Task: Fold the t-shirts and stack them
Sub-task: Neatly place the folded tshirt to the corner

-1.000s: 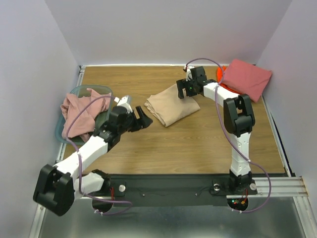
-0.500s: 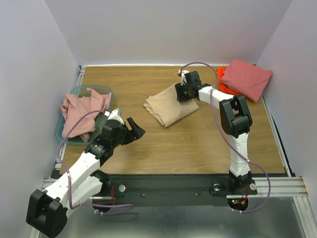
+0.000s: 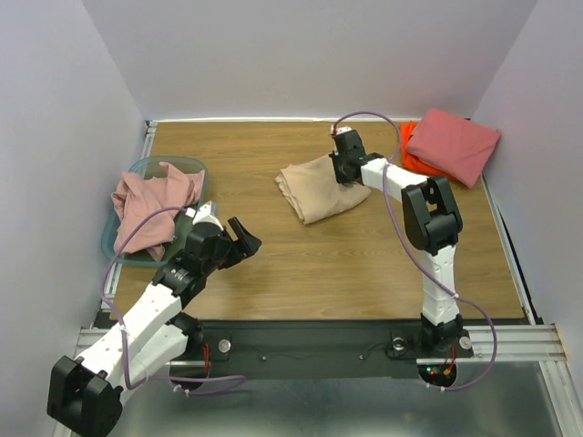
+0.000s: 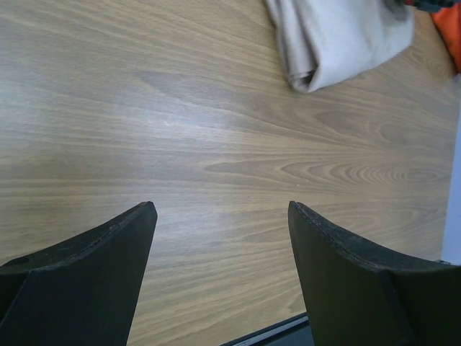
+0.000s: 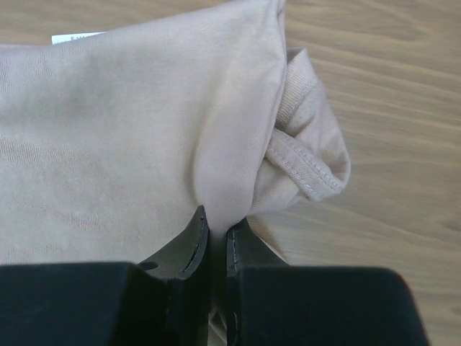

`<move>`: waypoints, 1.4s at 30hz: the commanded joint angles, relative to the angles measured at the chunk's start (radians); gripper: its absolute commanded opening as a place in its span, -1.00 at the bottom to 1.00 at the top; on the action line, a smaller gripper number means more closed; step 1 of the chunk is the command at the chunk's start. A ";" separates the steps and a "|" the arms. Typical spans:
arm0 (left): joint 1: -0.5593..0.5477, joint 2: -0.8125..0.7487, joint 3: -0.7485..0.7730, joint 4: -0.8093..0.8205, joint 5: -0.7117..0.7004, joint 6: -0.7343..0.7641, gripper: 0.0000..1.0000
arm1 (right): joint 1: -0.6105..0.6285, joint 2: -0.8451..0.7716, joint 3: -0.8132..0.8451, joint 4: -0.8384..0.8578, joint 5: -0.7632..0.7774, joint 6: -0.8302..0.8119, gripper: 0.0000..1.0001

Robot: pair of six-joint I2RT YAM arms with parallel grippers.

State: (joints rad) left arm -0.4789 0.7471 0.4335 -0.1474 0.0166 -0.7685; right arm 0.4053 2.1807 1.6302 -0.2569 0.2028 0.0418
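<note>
A folded tan t-shirt (image 3: 314, 189) lies mid-table; in the right wrist view the tan t-shirt (image 5: 130, 130) fills the left and middle of the frame. My right gripper (image 3: 342, 171) is shut on its far right edge, cloth pinched between the fingers (image 5: 189, 241). A folded salmon-red t-shirt (image 3: 453, 143) rests on a bright orange t-shirt (image 3: 412, 157) at the back right. A dusty pink t-shirt (image 3: 150, 207) is crumpled in the bin at left. My left gripper (image 3: 239, 238) hovers open over bare wood, nothing between its fingers (image 4: 108, 259). The tan t-shirt (image 4: 335, 36) shows far off in the left wrist view.
A translucent teal bin (image 3: 185, 165) stands at the table's left edge. Grey walls close in the table on three sides. A metal rail (image 3: 364, 341) runs along the near edge by the arm bases.
My right gripper has closed on the tan t-shirt's edge and the shirt has shifted slightly right. The left arm has drawn back toward the near edge, still open.
</note>
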 commanded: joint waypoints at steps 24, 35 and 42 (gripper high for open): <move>-0.006 -0.046 0.065 -0.090 -0.075 -0.017 0.71 | -0.244 0.048 0.549 -0.010 0.541 -0.095 -0.99; -0.006 -0.020 0.097 -0.095 -0.083 -0.002 0.71 | -0.385 -0.007 0.605 -0.012 0.386 -0.073 -0.99; -0.006 0.011 0.116 -0.086 -0.096 0.015 0.70 | -0.434 -0.029 0.615 -0.012 0.337 -0.045 -0.99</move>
State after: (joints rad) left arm -0.4789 0.7460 0.5056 -0.2512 -0.0544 -0.7765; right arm -0.0067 2.2391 2.1792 -0.3225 0.5640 -0.0216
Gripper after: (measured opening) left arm 0.854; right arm 0.141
